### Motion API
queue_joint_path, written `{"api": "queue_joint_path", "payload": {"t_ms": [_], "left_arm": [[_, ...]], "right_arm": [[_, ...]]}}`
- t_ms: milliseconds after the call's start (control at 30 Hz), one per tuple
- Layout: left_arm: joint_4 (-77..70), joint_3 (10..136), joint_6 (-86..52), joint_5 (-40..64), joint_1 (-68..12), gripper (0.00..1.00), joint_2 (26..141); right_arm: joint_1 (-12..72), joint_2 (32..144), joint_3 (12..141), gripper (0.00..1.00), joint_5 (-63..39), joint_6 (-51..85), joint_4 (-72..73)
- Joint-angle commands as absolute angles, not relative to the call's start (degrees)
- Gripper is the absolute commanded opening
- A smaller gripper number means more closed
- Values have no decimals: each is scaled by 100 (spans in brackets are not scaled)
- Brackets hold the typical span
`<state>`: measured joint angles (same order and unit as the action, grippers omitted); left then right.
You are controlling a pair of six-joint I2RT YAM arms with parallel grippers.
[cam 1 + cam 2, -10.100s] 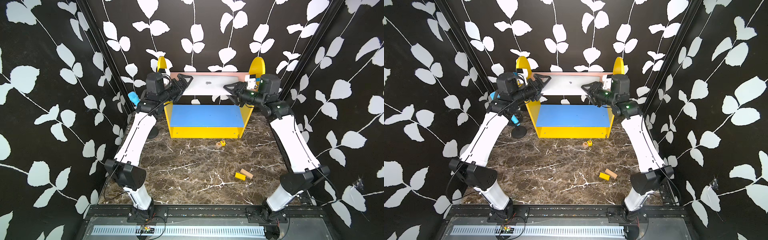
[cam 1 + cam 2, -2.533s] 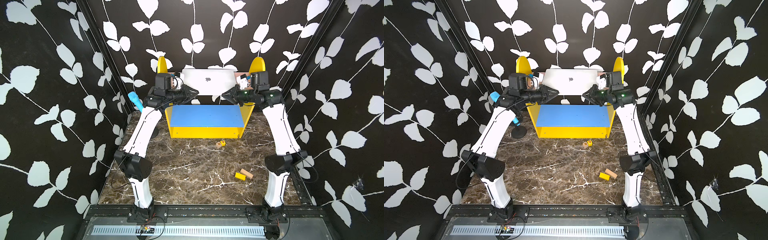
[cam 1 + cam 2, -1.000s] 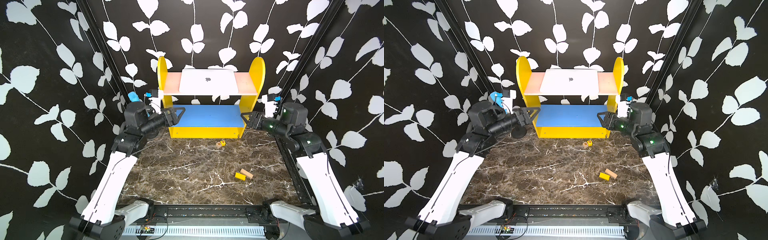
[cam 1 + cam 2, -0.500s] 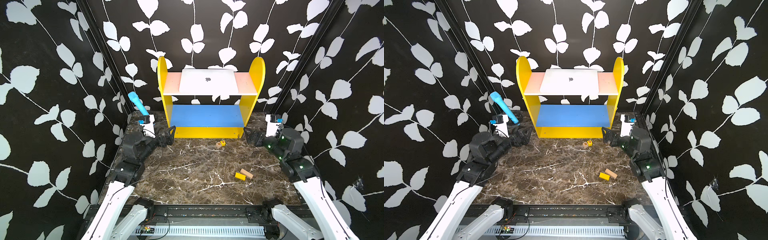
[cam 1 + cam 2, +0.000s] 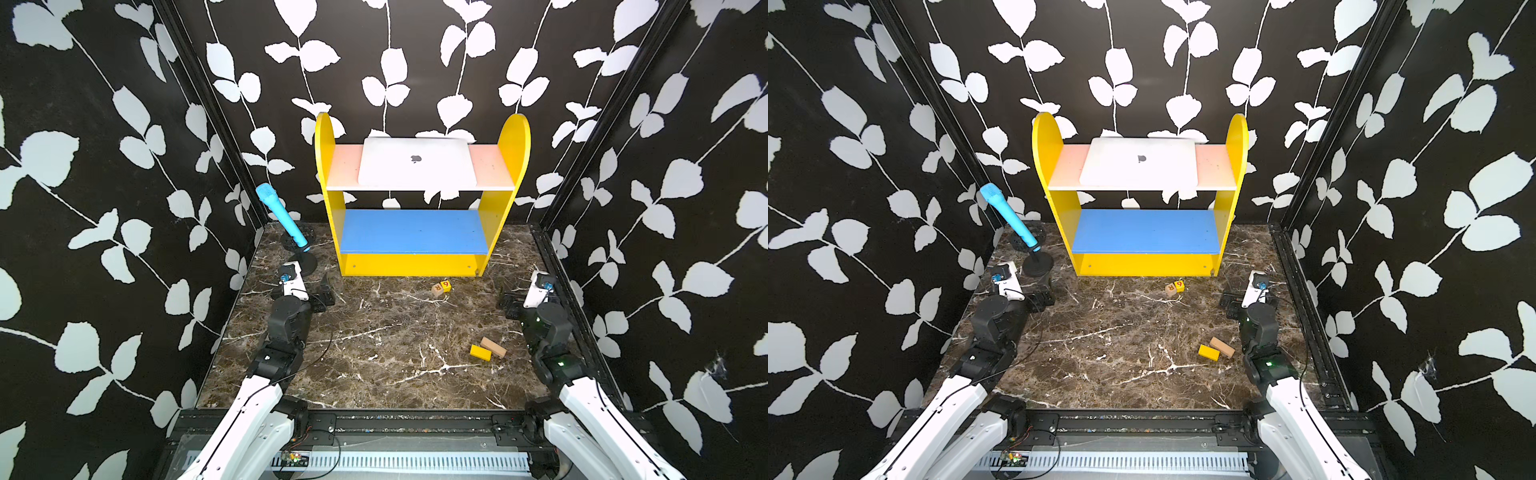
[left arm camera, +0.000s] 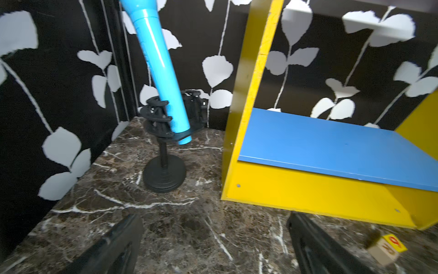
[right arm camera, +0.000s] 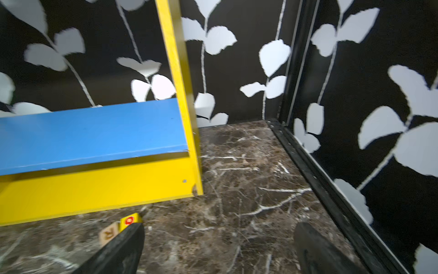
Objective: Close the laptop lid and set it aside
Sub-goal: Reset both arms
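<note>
My left gripper (image 6: 213,224) is spread wide with nothing in it. Its dark fingers (image 6: 123,237) are held well above the marble table (image 5: 374,332), just beside the black stand that props the blue microphone (image 5: 280,218). My right gripper (image 7: 218,227) is spread just as wide and grasps nothing. It is held near the black rail on the right side of the table, and the small letter blocks (image 7: 119,227) peek past one finger (image 7: 123,244).

The laptop (image 5: 417,162) is well apart from both of us, up on the pale pink top board (image 5: 343,166) of the yellow shelf (image 5: 325,166). It is shut. In both top views the laptop lid (image 5: 1139,170) lies flat and faces up, with the dark apple logo (image 5: 1141,158) at its centre. Its long axis runs across the shelf, from one yellow side panel to the other. One long edge faces the front, towards my arms, and the short ends face the side panels with pink board showing past each. I cannot tell which long edge carries the hinge.
</note>
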<state>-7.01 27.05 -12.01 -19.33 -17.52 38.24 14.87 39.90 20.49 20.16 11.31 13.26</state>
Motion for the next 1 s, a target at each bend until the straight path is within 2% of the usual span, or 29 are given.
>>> {"api": "queue_joint_path", "payload": {"t_ms": [0,167,500,733,967], "left_arm": [[-1588,2335,-969,-2850,-1723,98,3811],[-2357,1704,-753,-3651,-1723,99,4096],[-3747,1384,-43,-4523,-1723,99,5868],[-4848,1412,299,-4557,-1619,98,7160],[-4991,1601,178,-3832,-1256,99,7518]], "right_arm": [[1444,4166,1849,100,2910,1028,2400],[1358,4563,1372,100,3816,1074,3034],[961,5672,1050,100,3949,1112,3780],[708,6513,1090,100,3664,1109,4391],[562,7124,1334,100,3296,832,4843]]}}
